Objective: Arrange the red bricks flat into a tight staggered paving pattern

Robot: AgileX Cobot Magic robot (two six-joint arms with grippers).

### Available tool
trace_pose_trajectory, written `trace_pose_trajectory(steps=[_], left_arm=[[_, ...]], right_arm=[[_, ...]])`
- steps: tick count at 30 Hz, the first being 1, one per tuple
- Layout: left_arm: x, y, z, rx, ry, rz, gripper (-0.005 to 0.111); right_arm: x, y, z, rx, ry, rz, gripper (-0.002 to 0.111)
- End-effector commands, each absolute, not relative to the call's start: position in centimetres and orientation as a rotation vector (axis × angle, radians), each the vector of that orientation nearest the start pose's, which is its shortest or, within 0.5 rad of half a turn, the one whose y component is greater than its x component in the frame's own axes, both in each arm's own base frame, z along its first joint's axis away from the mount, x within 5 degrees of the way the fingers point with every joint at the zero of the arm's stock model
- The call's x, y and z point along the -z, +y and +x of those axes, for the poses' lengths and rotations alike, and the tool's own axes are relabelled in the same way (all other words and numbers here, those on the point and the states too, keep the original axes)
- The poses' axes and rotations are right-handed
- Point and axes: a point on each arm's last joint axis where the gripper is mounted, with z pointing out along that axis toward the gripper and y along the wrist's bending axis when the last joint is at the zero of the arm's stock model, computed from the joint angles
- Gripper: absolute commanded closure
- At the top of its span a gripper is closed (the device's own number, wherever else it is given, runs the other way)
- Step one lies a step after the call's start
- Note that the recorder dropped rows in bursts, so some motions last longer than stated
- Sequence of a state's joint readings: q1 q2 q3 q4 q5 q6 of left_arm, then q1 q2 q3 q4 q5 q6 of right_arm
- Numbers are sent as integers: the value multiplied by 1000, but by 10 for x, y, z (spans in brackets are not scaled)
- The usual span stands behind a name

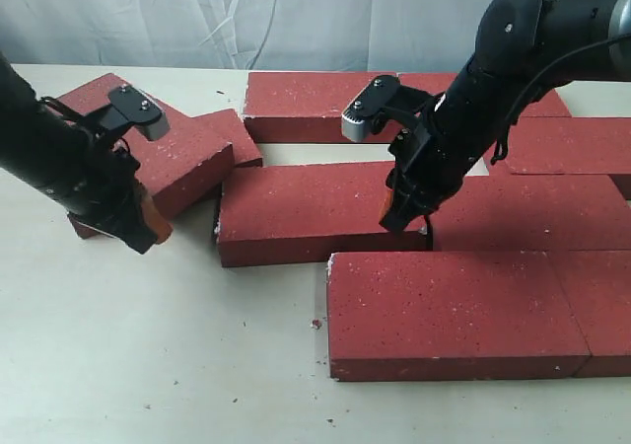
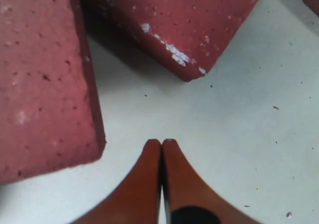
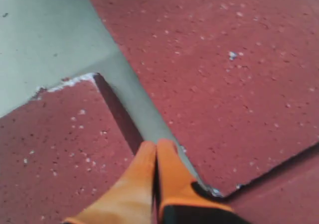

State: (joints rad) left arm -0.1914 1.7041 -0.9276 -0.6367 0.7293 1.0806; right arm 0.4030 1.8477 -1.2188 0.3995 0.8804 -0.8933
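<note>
Exterior: raised, angled down, mid-distance. Both wrist views: very close, downward; all share red bricks [image 1: 306, 212].

Setting: a robotics laboratory test station. Indicators: a plain off-white bench [image 1: 118, 365] bearing red bricks [image 1: 444, 311] and loose grit; a creased white fabric backdrop [image 1: 246, 15] closing the rear; a black left arm [image 1: 39, 158] and right arm [image 1: 513, 49], each carrying a grey camera module [image 1: 370, 109] at the wrist.

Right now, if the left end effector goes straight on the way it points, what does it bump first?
Likely the strip of bare table ahead of the left end effector, before the chipped corner of the red brick.
</note>
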Motion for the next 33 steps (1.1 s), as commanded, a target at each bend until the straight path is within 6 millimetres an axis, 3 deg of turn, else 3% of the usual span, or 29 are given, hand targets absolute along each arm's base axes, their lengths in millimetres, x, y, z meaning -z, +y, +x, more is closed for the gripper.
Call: trace_pose_trajectory(steps=[1,4,7,11,17,20,23,33], left_arm=[[-158,-101,303,560,2589,1069,107],[-154,-104,306,592,2603,1077,107],[-147,-119,308,593,2590,1137,107],[-141,-135,316,515,2536,1117,107],[-142,-138,319,498,2515,1090,107],[-143,-139,320,503,2515,1085,107],[-144,-140,321,520,2514,1030,107],[-147,-139,333,473,2474,843,107]], right_arm=[[-180,159,317,-372,2558,-1505,109],[-166,157,323,-315,2558,-1533,109],[-154,159,335,-237,2504,-1491,109],[-154,160,340,-207,2468,-1458,109],[-159,162,357,-118,2372,-1277,109],[-158,157,358,-34,2366,-1328,109],[-158,144,363,43,2424,-1246,109],[-200,138,351,-38,2445,-1117,109]])
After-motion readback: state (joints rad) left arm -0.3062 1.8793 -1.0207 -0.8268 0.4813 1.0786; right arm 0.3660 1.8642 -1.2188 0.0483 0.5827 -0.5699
